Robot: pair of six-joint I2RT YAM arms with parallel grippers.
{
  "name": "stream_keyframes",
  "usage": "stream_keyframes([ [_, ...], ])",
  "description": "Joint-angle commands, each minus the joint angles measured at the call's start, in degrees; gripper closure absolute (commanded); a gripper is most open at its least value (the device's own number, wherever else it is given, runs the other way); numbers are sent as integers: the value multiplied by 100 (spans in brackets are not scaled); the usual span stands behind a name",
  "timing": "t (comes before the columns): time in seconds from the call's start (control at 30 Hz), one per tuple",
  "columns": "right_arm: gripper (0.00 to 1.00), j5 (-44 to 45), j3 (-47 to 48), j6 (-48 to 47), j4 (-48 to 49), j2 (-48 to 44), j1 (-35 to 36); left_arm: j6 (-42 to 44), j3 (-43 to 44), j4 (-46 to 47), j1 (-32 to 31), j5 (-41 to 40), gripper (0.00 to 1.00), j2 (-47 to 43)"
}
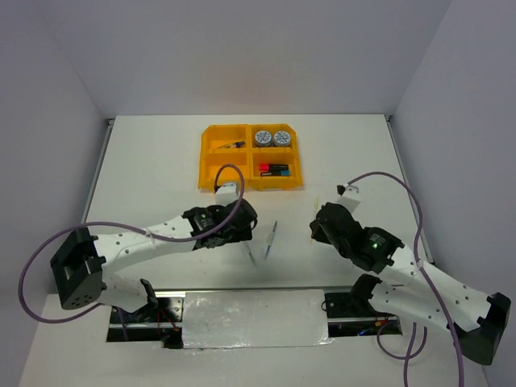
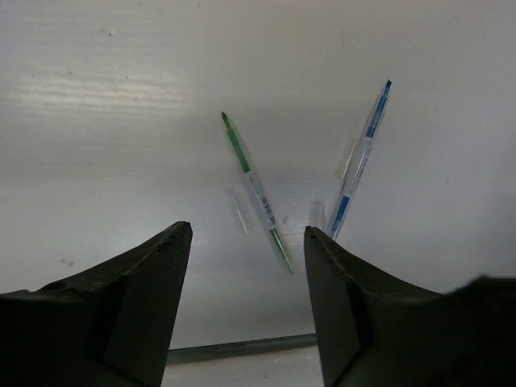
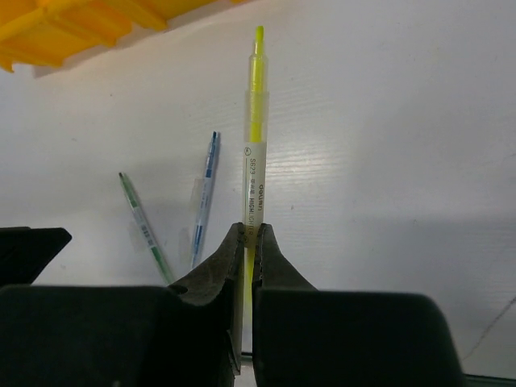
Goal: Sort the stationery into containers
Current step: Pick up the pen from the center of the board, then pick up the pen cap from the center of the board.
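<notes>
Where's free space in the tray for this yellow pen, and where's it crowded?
For the yellow pen, the tray's near-left compartment looks bare, left of the highlighters. Far-left holds one small item. Far-right is crowded by two tape rolls.

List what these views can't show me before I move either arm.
- Top view: the small dark item in the far-left compartment of the tray is too small to identify.
- Top view: the left gripper is hidden under its own wrist; only its wrist view shows it.
- Right wrist view: the near end of the yellow highlighter is hidden between the fingers of the right gripper; the top edge cuts off the tray.
</notes>
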Motion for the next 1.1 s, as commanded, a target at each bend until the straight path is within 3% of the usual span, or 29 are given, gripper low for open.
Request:
stream_keyframes([
  [0.0, 100, -131, -151, -444, -185, -145, 44, -1371, -70, -193, -528, -647, 32, 186],
  [0.1, 100, -279, -231, -584, -18, -172, 53, -2538, 289, -1036, -1047, -1201, 42, 712],
  [0.23, 100, -324, -336, -585, -9, -268, 71, -2858, 388, -1311, -1066, -1211, 45, 1031],
  [0.3, 100, -324, -406, -611, -26, -434, 79, -2929, 282, -1162, -1066, -1167, 51, 1093],
  [1.07, 100, -781, -635, -726, 483, -594, 97, -2692, -114, -256, -671, -965, 53, 1585],
])
